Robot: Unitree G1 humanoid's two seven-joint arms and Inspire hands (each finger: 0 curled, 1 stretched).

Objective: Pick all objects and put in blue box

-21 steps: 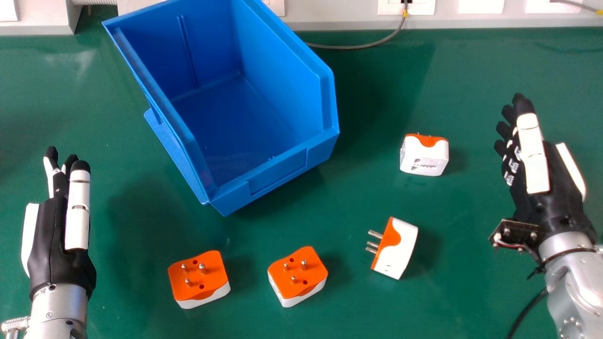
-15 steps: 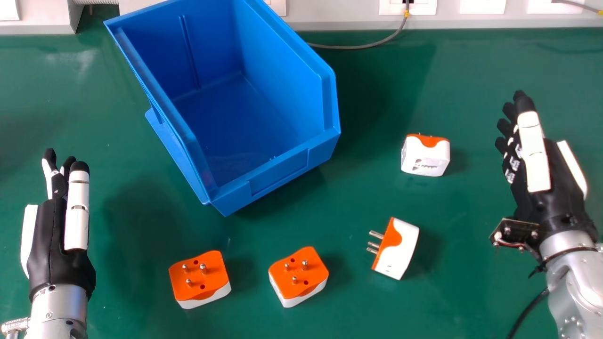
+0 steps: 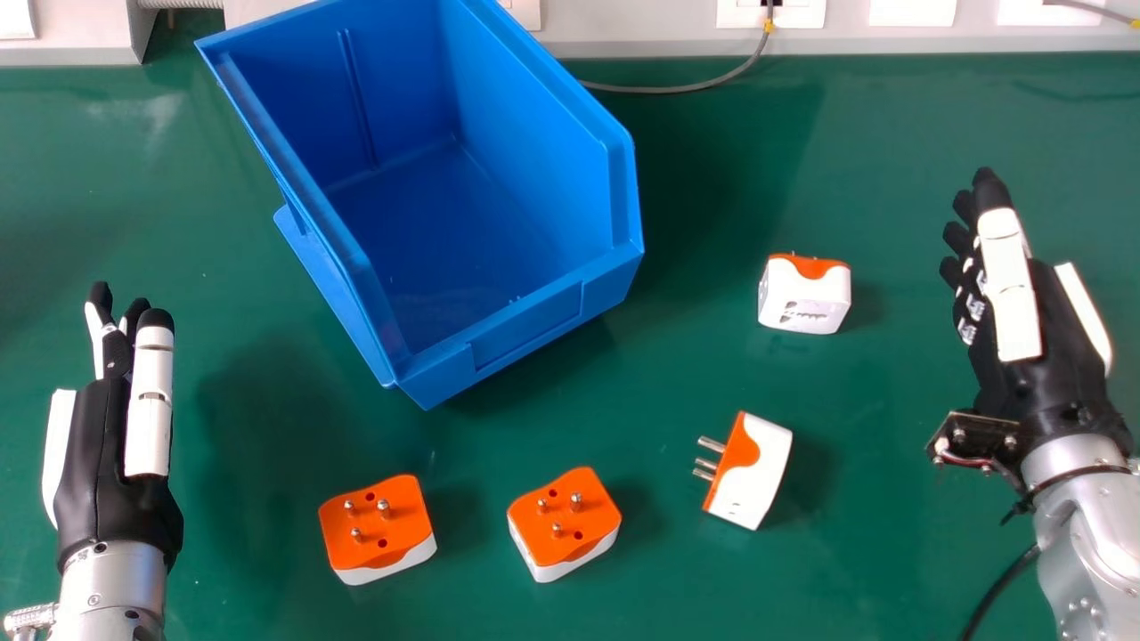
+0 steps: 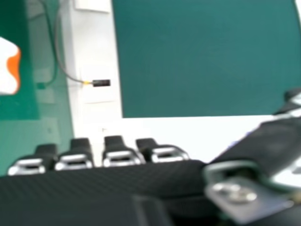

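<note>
So the table (image 3: 899, 133) is plain green and kinda shiny, with a pale glare patch in the upper left and some soft, blurry shadows. A light grey wall (image 3: 641, 25) runs along the top edge, with white plates (image 3: 910, 11) toward the upper right, plus a thin grey cable (image 3: 663, 90) drooping onto the table at top centre. Bit of ribbed hose (image 3: 183, 4) pokes in upper left too

No readable text, labels, brands, numbers or signs on anything in either the head view or the right hand view.
</note>
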